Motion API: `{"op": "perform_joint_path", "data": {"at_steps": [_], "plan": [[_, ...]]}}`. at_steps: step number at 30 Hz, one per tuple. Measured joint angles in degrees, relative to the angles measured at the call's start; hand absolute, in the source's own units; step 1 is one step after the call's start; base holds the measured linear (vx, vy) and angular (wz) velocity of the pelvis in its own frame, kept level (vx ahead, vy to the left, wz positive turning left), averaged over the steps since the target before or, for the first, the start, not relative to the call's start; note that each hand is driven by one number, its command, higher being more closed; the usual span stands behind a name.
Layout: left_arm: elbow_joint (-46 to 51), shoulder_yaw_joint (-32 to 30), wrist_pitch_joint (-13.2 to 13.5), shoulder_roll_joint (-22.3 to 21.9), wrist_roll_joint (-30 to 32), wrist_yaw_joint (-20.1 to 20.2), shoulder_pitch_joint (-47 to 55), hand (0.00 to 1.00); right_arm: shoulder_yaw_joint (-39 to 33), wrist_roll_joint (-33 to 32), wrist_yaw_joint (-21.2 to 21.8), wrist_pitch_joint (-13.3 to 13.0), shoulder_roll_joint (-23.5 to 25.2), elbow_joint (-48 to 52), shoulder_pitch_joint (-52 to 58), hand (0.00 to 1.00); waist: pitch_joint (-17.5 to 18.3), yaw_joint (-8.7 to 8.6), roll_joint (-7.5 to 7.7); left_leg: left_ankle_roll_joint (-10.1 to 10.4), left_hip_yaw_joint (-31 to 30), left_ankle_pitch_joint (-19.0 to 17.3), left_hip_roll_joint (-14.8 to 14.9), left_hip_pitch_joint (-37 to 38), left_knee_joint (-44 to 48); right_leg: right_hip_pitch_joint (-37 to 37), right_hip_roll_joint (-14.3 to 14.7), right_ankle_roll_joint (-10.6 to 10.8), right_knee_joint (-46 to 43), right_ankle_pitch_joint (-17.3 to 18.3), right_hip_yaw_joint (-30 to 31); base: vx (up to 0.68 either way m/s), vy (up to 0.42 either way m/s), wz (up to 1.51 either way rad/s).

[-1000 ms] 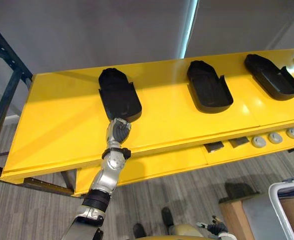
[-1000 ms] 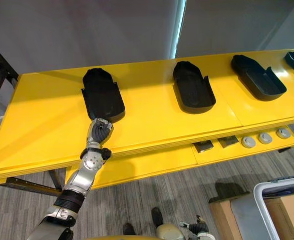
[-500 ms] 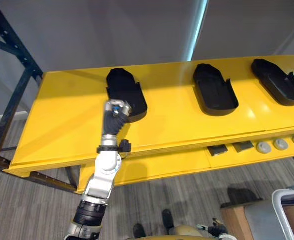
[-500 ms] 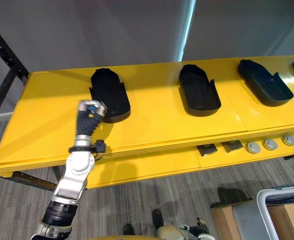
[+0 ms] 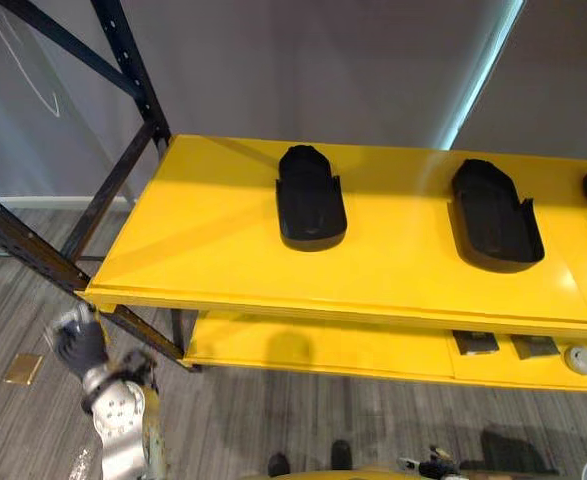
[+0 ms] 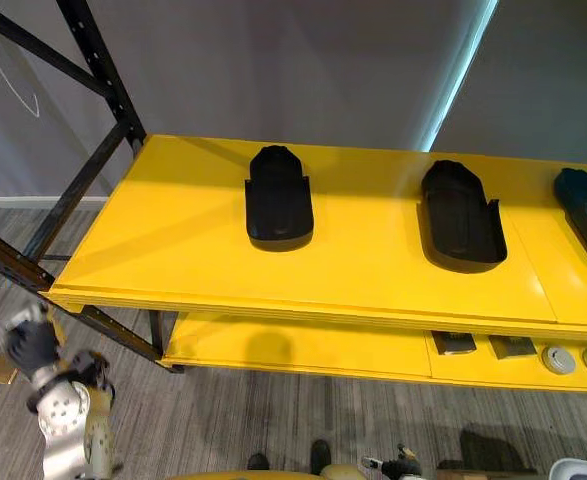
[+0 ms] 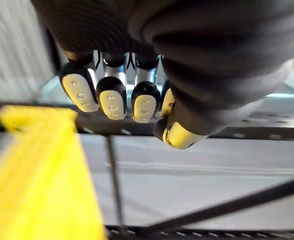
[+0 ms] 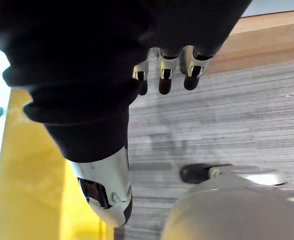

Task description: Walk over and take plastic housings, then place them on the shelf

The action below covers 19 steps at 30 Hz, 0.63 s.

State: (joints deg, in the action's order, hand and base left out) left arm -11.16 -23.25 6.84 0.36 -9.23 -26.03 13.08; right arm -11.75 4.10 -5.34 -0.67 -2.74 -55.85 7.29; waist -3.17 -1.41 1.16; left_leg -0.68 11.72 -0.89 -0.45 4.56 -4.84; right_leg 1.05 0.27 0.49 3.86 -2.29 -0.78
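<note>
Three black plastic housings [image 5: 311, 195] lie toward back edge of yellow shelf [image 5: 203, 240]. Below its front-left corner, left hand [image 5: 77, 345] curled, empty; right hand [image 8: 167, 75] fingers relaxed, empty

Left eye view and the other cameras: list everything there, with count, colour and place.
plastic housings: three, black, spaced along the top board, the rightmost cut off by the picture's edge.
shelf: one, yellow, two boards, on a dark metal frame.
square parts: two, dark, lower board, right.
discs: two, grey, beside the squares.
flat piece: one, tan, on the floor, left.
left hand: low, below the shelf's edge, fingers curled, empty.
right hand: over the floor, fingers relaxed, empty.
</note>
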Motion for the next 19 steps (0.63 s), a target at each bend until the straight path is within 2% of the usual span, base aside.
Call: {"op": "perform_joint_path", "data": {"at_steps": [2, 3, 6, 9, 15, 19], "plan": [[-7.05, 0.03, -1.8, -0.65, 0.82, 1.58, 0.04, 0.0, -0.23, -0.01, -0.01, 0.04, 0.86, 0.79, 0.08, 0.0, 0.22, 0.65, 0.35, 0.2, 0.8, -0.97, 0.23, -0.2, 1.38, 0.54, 0.05, -0.05, -0.03, 0.05, 0.32, -0.06, -0.031, -0.16], [-11.18, 0.09, -2.41, -1.39, 0.83, 2.74, 0.49, 0.0, -0.2, -0.01, -0.01, 0.09, 1.16, 0.88, 0.08, 0.0, 0.41, 0.82, -0.02, 0.34, 0.98, -1.8, 0.39, -0.22, 2.06, 0.73, 0.13, -0.16, -0.1, 0.26, 0.59, -0.07, -0.035, -0.19], [-21.66, 1.92, -3.7, -2.14, 0.99, 7.04, 0.91, 0.0, 0.17, -0.02, 0.02, 0.19, 2.67, 0.9, 0.02, 0.0, 1.57, 0.74, -0.05, 0.54, 0.97, -2.19, 0.59, -0.01, 1.78, 0.65, 0.36, -0.17, -0.74, 0.94, 0.71, -0.05, -0.048, -0.03], [-27.57, 2.62, -4.21, -2.29, 2.74, 9.93, 0.93, 0.0, 0.48, -0.04, 0.02, 0.8, 2.82, 0.58, -0.41, 0.0, 1.55, 0.75, -0.19, 0.55, 0.92, -2.19, 0.67, -0.12, 1.63, 0.44, 0.51, 0.01, -0.74, 1.42, 0.8, -0.03, -0.04, 0.0], [-33.67, 5.73, -4.25, -0.92, 8.63, 12.85, 0.3, 0.0, 0.39, -0.08, 0.01, 1.06, 1.81, -1.41, -1.83, 0.0, 1.8, 0.61, -0.59, 0.44, 1.26, -1.85, 0.74, 0.16, 1.47, -0.19, 0.72, -0.3, -0.75, 1.59, 1.19, 0.06, -0.017, -0.04], [-35.67, 8.14, -4.29, 0.26, 10.57, 13.92, -2.03, 0.0, 0.4, -0.06, 0.02, 1.07, 1.21, -1.85, -3.15, 0.0, 1.16, 0.58, -1.62, 0.83, 1.97, -2.12, 0.67, 0.41, 1.61, -0.19, 0.78, -0.26, -0.74, 1.66, 2.32, 0.05, -0.005, -0.09]]}}
